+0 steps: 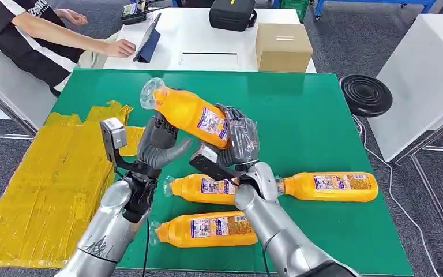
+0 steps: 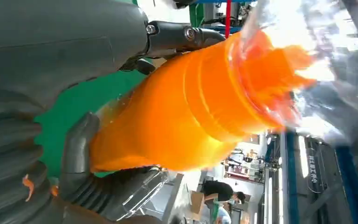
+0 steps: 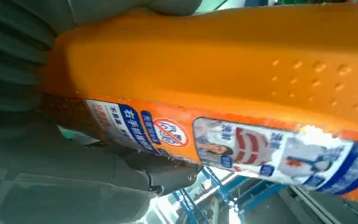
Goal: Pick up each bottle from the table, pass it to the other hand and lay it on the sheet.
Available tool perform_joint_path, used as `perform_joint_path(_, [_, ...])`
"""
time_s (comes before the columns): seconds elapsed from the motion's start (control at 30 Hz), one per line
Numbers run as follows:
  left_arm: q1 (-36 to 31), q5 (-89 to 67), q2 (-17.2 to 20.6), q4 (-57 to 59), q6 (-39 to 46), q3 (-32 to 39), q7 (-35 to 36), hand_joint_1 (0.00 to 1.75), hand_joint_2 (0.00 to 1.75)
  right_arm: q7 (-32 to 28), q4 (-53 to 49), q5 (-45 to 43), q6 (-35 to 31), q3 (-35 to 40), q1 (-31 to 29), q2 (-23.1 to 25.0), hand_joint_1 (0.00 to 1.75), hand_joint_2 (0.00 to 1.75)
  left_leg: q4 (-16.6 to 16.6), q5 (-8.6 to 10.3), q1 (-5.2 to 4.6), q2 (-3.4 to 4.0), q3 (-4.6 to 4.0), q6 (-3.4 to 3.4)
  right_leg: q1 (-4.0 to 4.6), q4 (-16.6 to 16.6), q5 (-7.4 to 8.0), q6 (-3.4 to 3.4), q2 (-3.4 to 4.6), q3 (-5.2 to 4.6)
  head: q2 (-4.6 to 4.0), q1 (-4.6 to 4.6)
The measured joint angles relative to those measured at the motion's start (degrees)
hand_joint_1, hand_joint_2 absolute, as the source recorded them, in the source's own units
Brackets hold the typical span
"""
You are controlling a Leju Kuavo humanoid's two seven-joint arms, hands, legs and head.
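An orange bottle (image 1: 189, 113) with a clear wrapped cap and a blue-and-white label hangs tilted above the green table (image 1: 300, 115), cap end up and to the left. My right hand (image 1: 237, 138) grips its labelled lower end (image 3: 223, 79). My left hand (image 1: 158, 144) is open at its neck half. Three more orange bottles lie on the table: one under my hands (image 1: 205, 188), one to the right (image 1: 330, 186), one near the front edge (image 1: 205, 229). The crinkled yellow sheet (image 1: 46, 184) covers the table's left side.
A person (image 1: 34, 34) sits at the back left, reaching toward a tablet (image 1: 149, 41) on a white table (image 1: 207, 40) that also bears a cardboard box (image 1: 283, 47) and a black bag (image 1: 232, 14). A black stool (image 1: 365, 94) stands to the right of the green table.
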Motion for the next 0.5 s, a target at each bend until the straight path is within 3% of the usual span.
perform_joint_path(0.3, [-1.1, 0.0, -0.7, 1.8, 0.0, -0.1, 0.0, 0.0, 1.75, 0.3, 0.3, -1.3, 0.0, 2.1, -0.5, 0.8, 1.75, 1.75, 0.0, 0.01, -0.02, -0.01, -0.01, 0.0, 0.0, 0.0, 0.0, 0.0, 0.0, 0.02, 0.0, 0.0])
perform_joint_path(0.5, [-1.2, 0.0, -0.7, 1.9, -0.1, 0.0, -0.2, 0.0, 1.75, 0.4, 1.1, -7.4, 0.0, 6.0, -0.7, 0.8, 1.75, 1.75, 0.0, 0.01, -0.03, -0.01, -0.02, 0.0, 0.0, 0.0, 0.0, 0.0, 0.0, 0.02, 0.0, 0.02])
